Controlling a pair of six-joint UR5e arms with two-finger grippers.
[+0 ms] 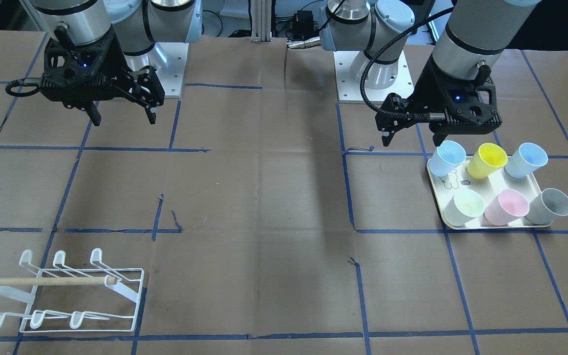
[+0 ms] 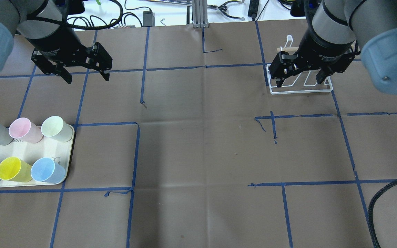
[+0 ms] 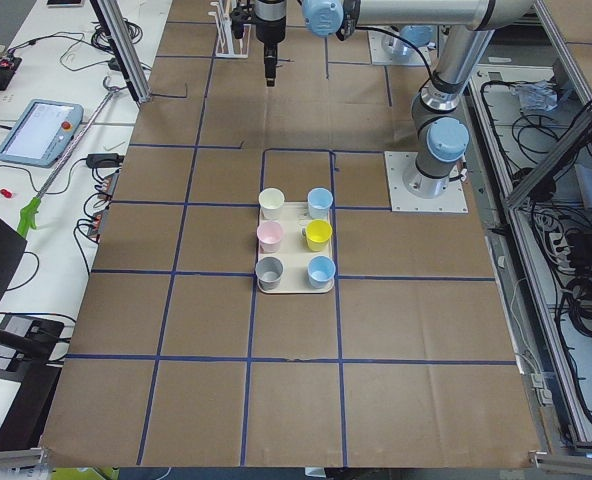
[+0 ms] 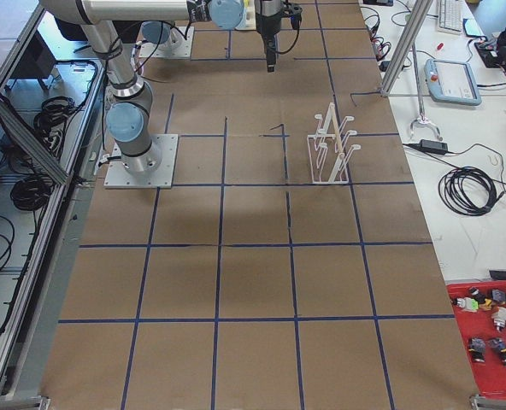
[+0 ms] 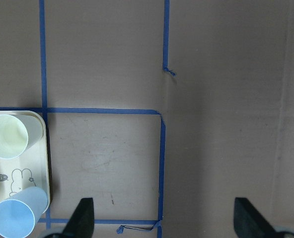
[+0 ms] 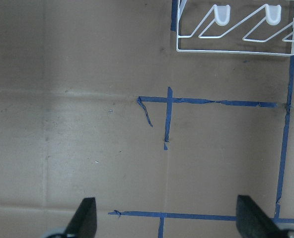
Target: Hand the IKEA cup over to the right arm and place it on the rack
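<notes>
Overhead and front views faced each other across my table (image 2: 198, 155), sharing tray (image 2: 36, 151) and rack (image 1: 42, 281); wrist views looked straight down, nearer.

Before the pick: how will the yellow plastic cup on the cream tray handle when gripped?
The yellow plastic cup looks empty and thin-walled: probably light, rim springy. Its smooth tapered side may slip in a loose grip. Pale blue cups flank it closely on the cream tray; a nudge could tip one.
</notes>
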